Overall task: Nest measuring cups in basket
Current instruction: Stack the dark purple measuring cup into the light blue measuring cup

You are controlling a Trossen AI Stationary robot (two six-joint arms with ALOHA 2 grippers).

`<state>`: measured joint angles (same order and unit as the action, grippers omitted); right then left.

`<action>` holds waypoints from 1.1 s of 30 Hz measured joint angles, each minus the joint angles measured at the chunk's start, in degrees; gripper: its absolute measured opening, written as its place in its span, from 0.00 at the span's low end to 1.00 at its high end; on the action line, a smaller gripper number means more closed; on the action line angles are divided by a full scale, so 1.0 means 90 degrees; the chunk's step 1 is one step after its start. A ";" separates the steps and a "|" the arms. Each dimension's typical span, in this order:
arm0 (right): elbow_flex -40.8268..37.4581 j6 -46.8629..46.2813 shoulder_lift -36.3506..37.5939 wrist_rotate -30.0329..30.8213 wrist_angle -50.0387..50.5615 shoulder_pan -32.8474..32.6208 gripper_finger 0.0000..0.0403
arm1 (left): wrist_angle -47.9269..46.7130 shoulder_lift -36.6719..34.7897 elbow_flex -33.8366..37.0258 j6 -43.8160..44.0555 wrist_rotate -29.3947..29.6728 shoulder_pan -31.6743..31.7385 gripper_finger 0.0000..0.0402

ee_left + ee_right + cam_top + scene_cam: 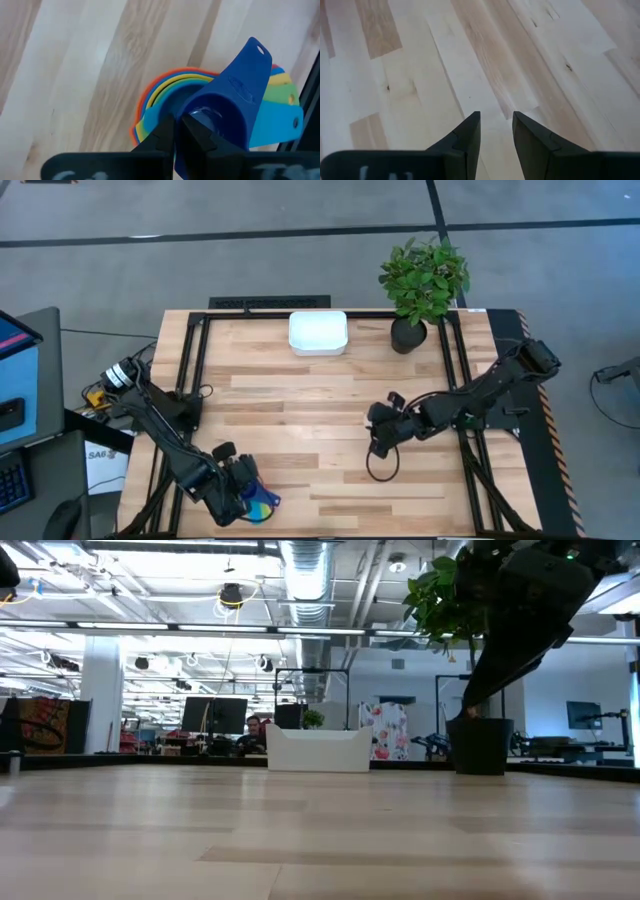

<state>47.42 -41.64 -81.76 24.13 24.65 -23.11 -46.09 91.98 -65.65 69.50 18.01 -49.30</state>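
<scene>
Bright, even overhead light, glaring ceiling strips (pixel 180 628) in the low view, blurred foreground tabletop (pixel 320 850).

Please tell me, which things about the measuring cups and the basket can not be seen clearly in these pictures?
- Measuring cups, high view: the left gripper covers most of the stack; the count is unclear.
- Left wrist view: the dark blue cup partly hides the cups beneath; coloured rims, handles and part of the teal cup's inside show.
- Basket, high view: too small and bright to see inside.
- Basket, low view: only its wall shows.
- Low view: the cups are not visible.
</scene>
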 joint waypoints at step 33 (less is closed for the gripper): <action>0.0005 -0.0277 0.0002 -0.0521 -0.0108 -0.0096 0.36 | 0.0063 -0.0019 0.0307 -0.2289 0.0000 0.0519 0.08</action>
<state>47.46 -44.13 -81.73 19.44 23.68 -23.98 -45.52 91.81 -62.89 48.90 18.01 -44.63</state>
